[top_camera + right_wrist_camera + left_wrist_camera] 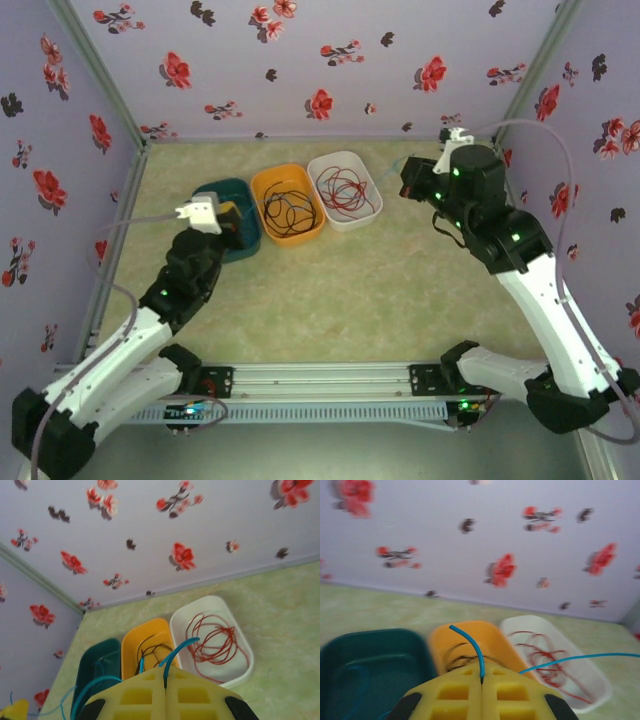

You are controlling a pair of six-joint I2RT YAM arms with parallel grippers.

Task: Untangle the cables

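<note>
Pinched in fully closed left gripper (481, 682), just left of orange bin (283, 169), and fully closed right gripper (165, 687), well right of it: blue cable (476, 649), strung left-right. Coiled inside it, black cable (288, 210); just right, red cable (345, 190).

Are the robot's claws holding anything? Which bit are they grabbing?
Both pinch the blue cable. The left gripper is shut on it close to one tip; the right gripper is shut on it too, a short curved piece poking out.
</note>
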